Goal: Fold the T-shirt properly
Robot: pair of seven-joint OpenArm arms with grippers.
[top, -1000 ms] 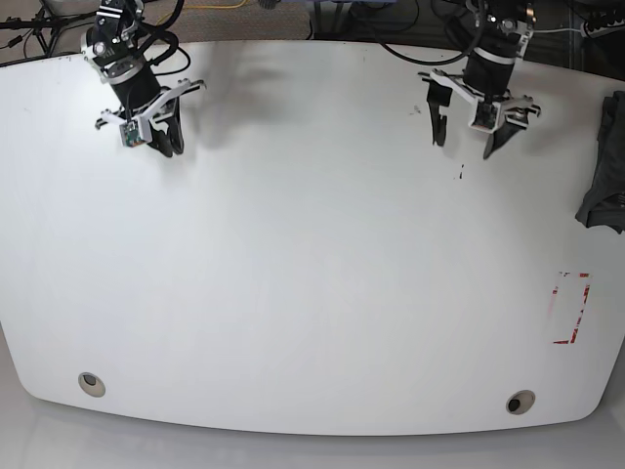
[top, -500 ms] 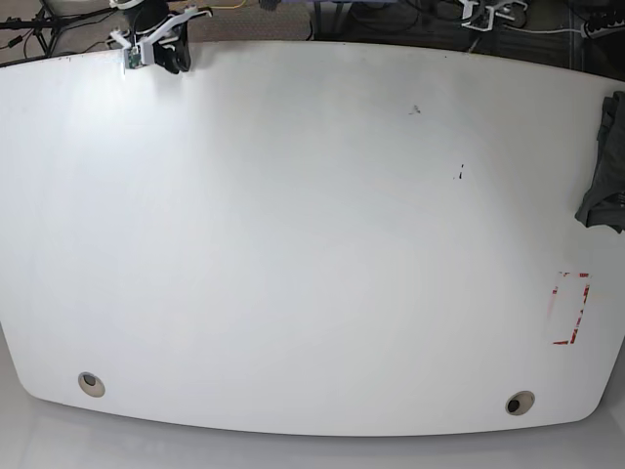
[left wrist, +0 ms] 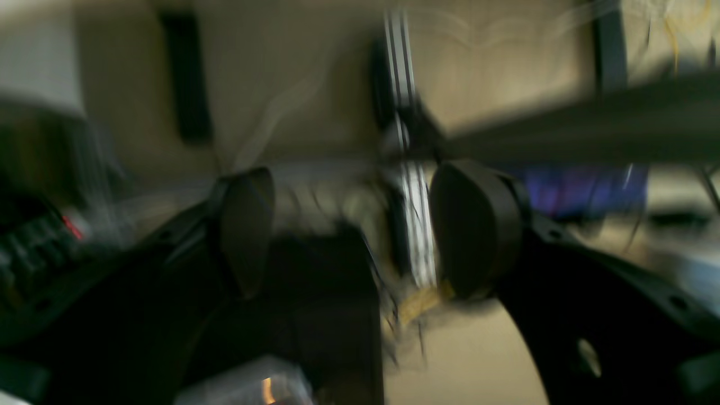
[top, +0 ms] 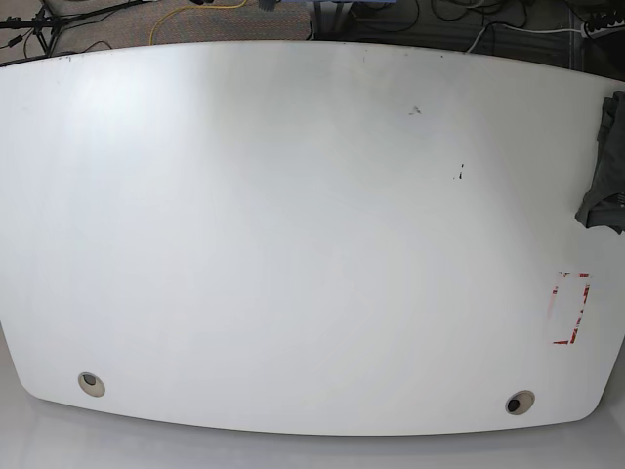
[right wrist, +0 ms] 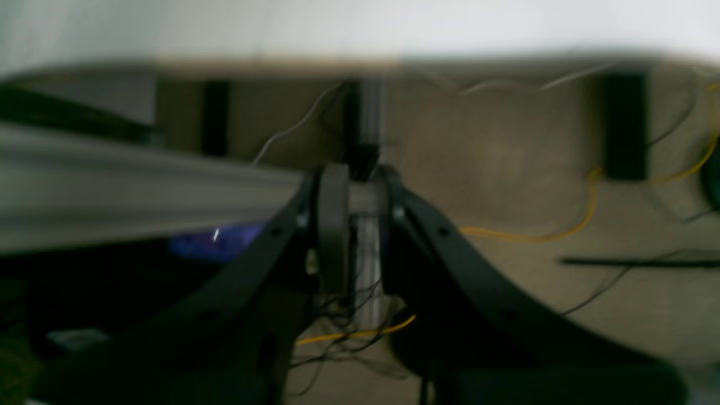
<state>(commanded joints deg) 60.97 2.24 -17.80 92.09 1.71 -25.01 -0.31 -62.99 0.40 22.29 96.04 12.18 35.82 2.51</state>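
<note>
The T-shirt (top: 604,166) lies in a dark bunch at the right edge of the white surface (top: 293,234), up near the far right corner. Part of it runs out of the picture, so I cannot see its whole shape, its collar or its sleeves. It looks soft and thin, so I think it is light and floppy. It will sag and bend where it is lifted, and it will not hold a shape by itself. It is not the kind of thing that breaks. I think a good place to take hold is an edge of the cloth that sticks out from the bunch, pinching only one layer so it can be pulled flat toward the middle of the surface. A big pinch may grab many layers and keep it bunched. No arm shows in the base view. The left pincer (left wrist: 351,236) is wide open, with nothing between its two dark pads. The right pincer (right wrist: 354,225) has its jaws close together with a thin gap, and it holds nothing. Both wrist views are blurry and show floor and wires, not the T-shirt.
</note>
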